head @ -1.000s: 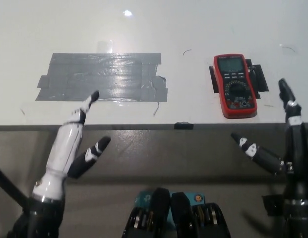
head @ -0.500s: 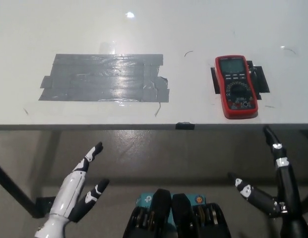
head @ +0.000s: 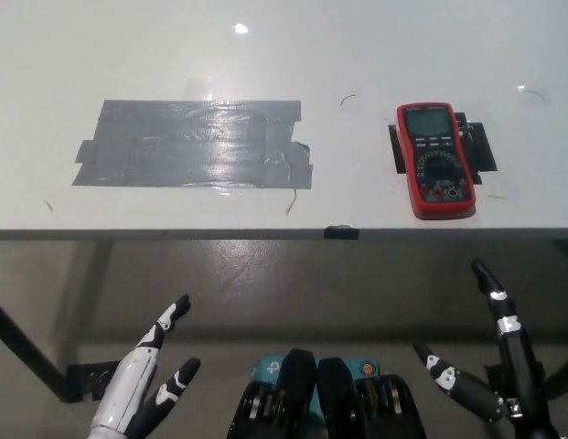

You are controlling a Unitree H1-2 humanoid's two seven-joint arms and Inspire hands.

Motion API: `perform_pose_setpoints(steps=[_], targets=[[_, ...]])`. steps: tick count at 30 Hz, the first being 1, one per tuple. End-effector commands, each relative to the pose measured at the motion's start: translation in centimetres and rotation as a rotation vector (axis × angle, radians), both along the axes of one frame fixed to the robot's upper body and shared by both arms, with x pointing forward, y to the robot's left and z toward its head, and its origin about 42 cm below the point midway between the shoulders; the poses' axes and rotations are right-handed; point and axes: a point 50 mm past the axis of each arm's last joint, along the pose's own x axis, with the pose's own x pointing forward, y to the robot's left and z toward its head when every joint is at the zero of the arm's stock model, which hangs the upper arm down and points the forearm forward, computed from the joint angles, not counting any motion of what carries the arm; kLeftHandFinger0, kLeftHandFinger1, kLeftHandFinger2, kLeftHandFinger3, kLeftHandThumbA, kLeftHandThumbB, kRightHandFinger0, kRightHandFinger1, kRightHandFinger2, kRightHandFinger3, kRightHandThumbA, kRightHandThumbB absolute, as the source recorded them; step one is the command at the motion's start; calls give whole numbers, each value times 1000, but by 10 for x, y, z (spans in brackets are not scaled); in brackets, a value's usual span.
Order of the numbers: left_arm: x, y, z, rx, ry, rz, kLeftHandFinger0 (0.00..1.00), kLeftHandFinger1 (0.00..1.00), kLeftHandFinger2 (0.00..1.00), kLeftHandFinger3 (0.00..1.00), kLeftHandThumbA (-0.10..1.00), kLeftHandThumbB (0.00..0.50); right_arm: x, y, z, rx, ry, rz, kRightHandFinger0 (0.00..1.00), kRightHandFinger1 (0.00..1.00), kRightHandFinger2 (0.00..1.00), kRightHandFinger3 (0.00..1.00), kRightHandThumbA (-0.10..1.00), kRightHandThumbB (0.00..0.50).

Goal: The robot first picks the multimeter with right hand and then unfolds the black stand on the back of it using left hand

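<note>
One white table (head: 265, 55) is recorded as the largest item, its near edge crossing the whole view, and it serves as the landmark for every entry below. A wide patch of grey tape (head: 192, 144) is laid flat on the left half of the table top, set back a little from the near edge. The red multimeter (head: 434, 160) is lodged face up on the right half of the table top, just inside the near edge, resting across a strip of black tape (head: 477, 144) whose ends show on both sides of the case. A small black tab (head: 340, 231) is fixed to the near edge of the table. The white left hand (head: 148, 384) is held below and in front of the table, at its left, fingers spread and empty. The black right hand (head: 489, 370) is held below and in front of the table, at its right, beneath the multimeter's side, fingers spread and empty.
</note>
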Motion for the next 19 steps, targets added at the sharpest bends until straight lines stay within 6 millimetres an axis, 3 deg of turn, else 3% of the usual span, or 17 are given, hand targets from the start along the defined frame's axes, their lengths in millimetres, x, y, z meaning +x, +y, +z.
perform_pose_setpoints(steps=[1,19], targets=[[2,2,9,-10,-28,-10,1000,1000,1000,1000,1000,242,0,2,10,0,-77,22,1000,1000,1000,1000,761,286],[8,3,13,4,-32,5,1000,1000,1000,1000,988,236,8,6,10,-17,-126,18,1000,1000,1000,1000,698,263]])
